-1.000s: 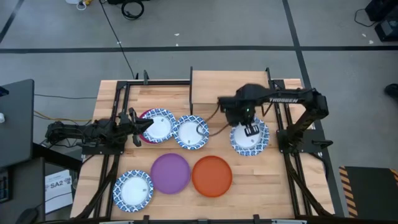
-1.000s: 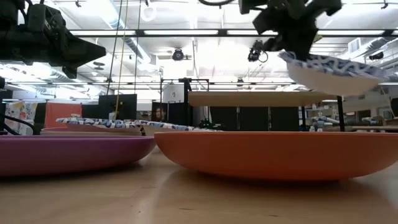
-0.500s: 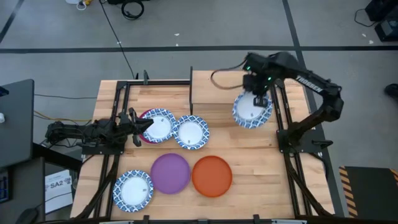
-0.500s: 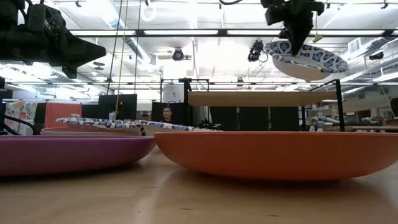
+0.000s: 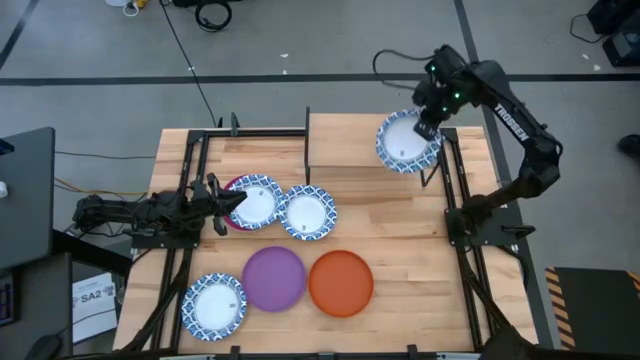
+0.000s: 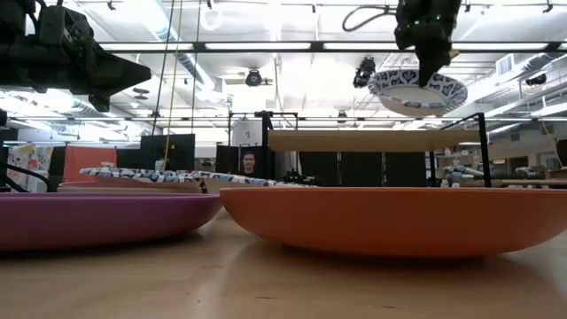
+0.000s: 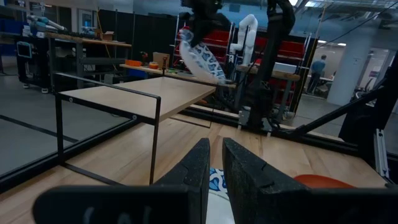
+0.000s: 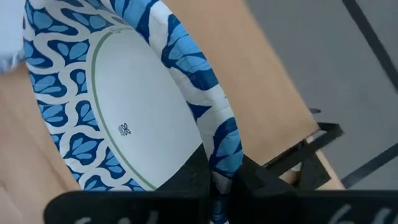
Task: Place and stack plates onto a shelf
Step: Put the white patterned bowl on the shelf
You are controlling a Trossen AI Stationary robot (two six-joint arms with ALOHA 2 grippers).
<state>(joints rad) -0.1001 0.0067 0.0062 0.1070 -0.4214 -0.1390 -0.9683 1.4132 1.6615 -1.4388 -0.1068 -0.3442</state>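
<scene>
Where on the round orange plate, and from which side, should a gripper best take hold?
Probably the raised rim of the round orange plate, pinched from above with one finger inside and one outside. It lies flat and right side up, and the low view shows its edge flaring up off the table. The side away from the round purple plate, which sits close beside it, looks freer.

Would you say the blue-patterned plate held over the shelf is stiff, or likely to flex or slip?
The blue-patterned plate looks light and fairly stiff: pinched at one rim by the right gripper, it hangs clearly tilted above the shelf. Such a narrow edge grip could probably let it swivel.
</scene>
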